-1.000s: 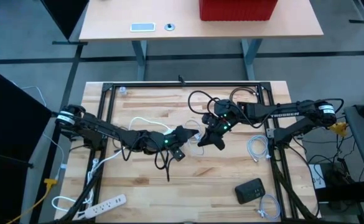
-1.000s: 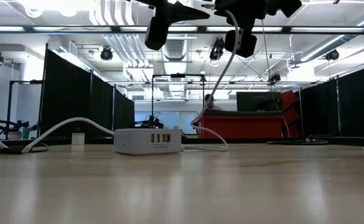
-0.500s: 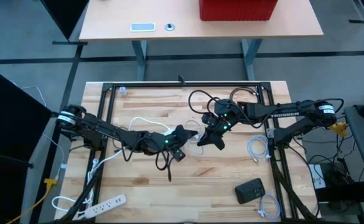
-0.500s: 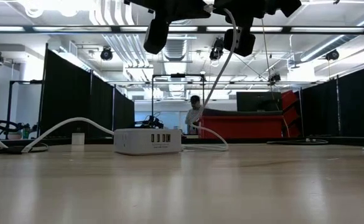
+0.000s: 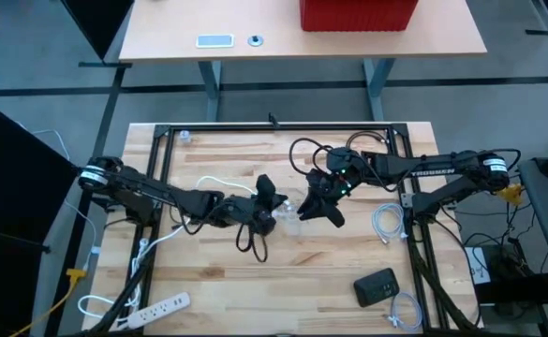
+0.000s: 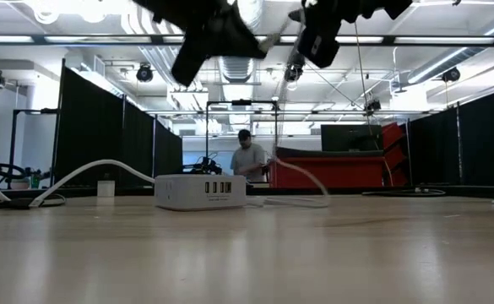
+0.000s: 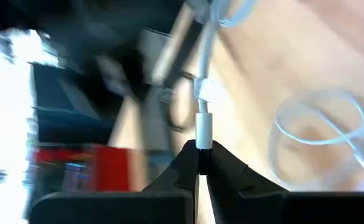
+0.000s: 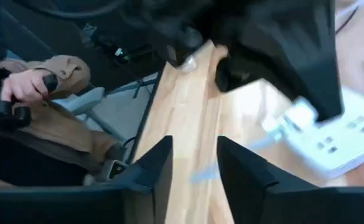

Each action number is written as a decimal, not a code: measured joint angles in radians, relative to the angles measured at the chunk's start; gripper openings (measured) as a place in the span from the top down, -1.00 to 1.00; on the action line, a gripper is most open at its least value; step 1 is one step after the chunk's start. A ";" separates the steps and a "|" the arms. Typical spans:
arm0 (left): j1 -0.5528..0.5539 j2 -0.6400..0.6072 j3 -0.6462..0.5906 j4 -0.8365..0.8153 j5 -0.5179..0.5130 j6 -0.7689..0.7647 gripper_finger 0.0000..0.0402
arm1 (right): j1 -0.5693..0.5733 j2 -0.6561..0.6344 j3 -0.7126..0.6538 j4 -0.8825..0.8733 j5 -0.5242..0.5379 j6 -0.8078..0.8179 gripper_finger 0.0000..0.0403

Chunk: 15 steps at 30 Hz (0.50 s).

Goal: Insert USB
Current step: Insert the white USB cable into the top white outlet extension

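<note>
A white USB charger hub (image 6: 201, 191) lies flat on the wooden table with its ports toward the near edge; it also shows in the right wrist view (image 8: 331, 146). Above it, my left gripper (image 5: 272, 198) (image 7: 198, 163) is shut on the plug end of a white USB cable (image 7: 204, 127). The cable (image 6: 287, 101) hangs down from there to the table behind the hub. My right gripper (image 5: 313, 208) (image 8: 194, 165) hovers close on the right, open, with nothing between its fingers. In the low view both grippers (image 6: 209, 38) (image 6: 318, 38) are high above the hub. My left gripper pinches the white cable's plug (image 7: 203, 142) between its two fingertips at the plug's rear end. The plug body and the cable run straight out ahead of the fingers, along them. The plug is lifted clear of the table and the cable trails off slack.
A white power strip (image 5: 156, 307) lies at the near left. A black box (image 5: 377, 285) and coiled white cables (image 5: 386, 225) lie at the right. Black cables (image 5: 320, 150) loop at the far middle. A person (image 6: 247, 159) stands in the room behind.
My left gripper has shut on the cable's plug, rolled about its own axis and shifted slightly toward the far edge. The cable, which hung from my right gripper, now runs from the left one, and its hanging part has swung.
</note>
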 joint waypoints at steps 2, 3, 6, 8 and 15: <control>0.025 -0.001 0.000 -0.043 0.033 -0.101 0.97 | 0.008 -0.013 0.001 -0.009 0.094 -0.052 0.37; 0.038 -0.001 0.000 -0.048 0.043 -0.152 0.97 | 0.014 -0.015 0.001 -0.016 0.157 -0.081 0.35; 0.085 0.001 0.017 -0.096 0.046 -0.286 0.97 | 0.039 -0.012 0.001 -0.054 0.371 -0.216 0.31; 0.115 0.002 0.044 -0.183 0.075 -0.369 0.97 | 0.055 -0.003 0.001 -0.060 0.488 -0.305 0.30; 0.192 0.003 0.113 -0.377 0.331 -0.587 0.97 | 0.068 0.028 0.001 -0.013 0.602 -0.487 0.38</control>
